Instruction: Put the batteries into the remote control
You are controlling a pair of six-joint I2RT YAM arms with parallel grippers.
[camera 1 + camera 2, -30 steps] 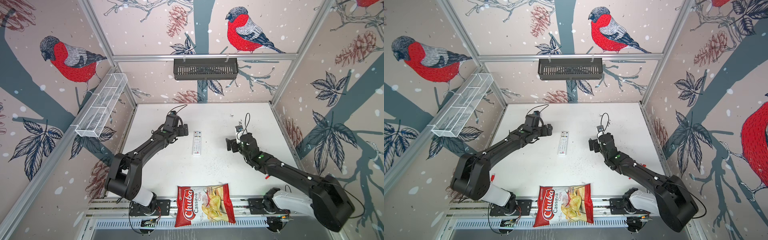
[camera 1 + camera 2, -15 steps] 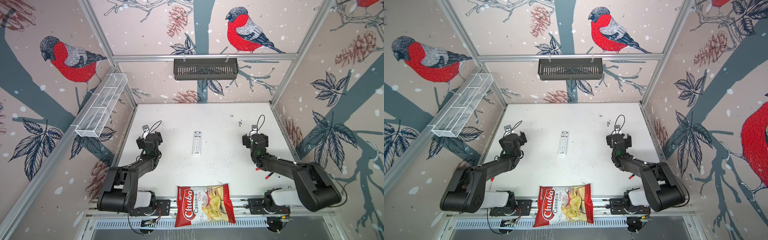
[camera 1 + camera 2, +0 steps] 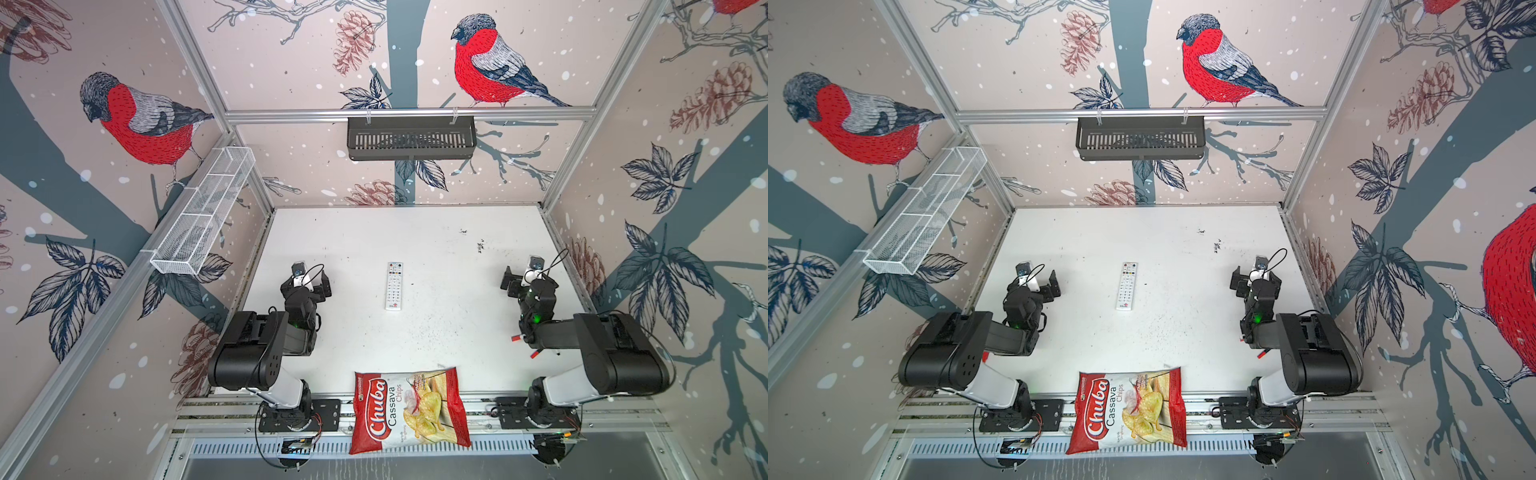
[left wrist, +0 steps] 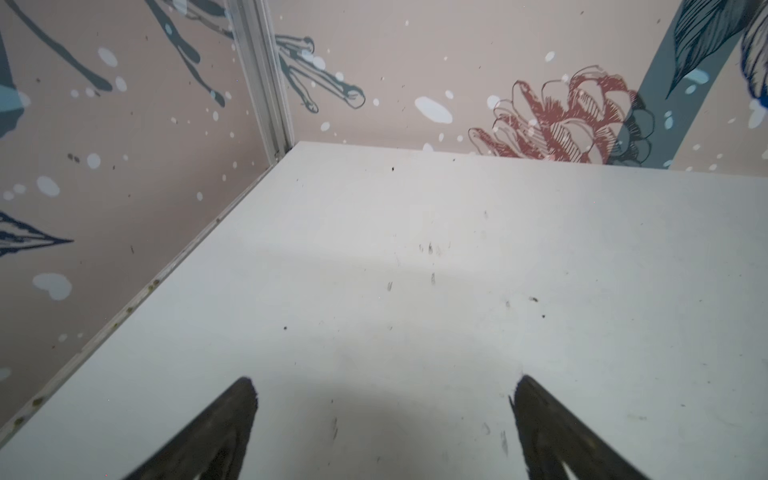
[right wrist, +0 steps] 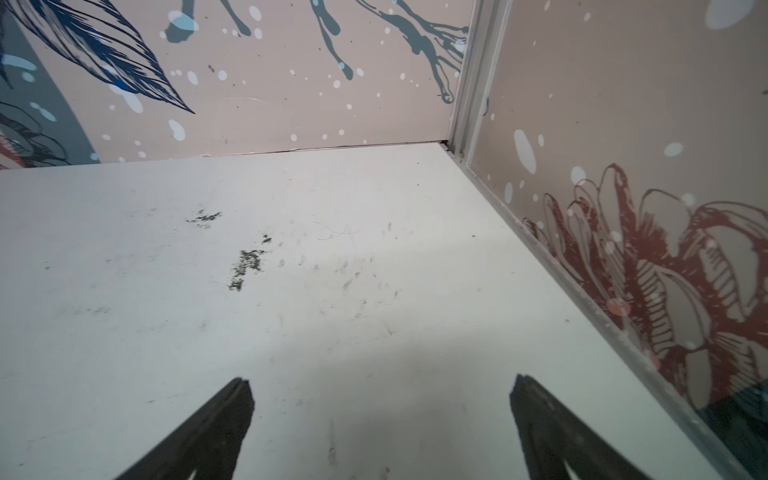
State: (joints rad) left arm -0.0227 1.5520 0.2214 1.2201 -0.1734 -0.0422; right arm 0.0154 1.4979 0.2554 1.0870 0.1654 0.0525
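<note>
Chips bag (image 3: 409, 409) lay on the table's (image 3: 357, 232) front edge, nearer than the remote control (image 3: 394, 286). Left gripper (image 4: 384, 384) sat well to the remote's left and right gripper (image 5: 380, 382) well to its right, both with jaws spread wide, nothing held. Remote lay buttons-up between them, touching neither, red logo at its near end. Black shelf (image 3: 411, 137) hung on the wall beyond it.

**Legible print: one snack packet**

"Chuba" is printed in large white script on a red panel of the chips bag (image 3: 409, 409), with "Cassava Chips" set alongside. The wording is legible in both top views. The chips bag (image 3: 1127, 409) is laid across the middle of the table's (image 3: 457, 332) near edge. The red logo on the remote control (image 3: 394, 286) cannot be read.
</note>
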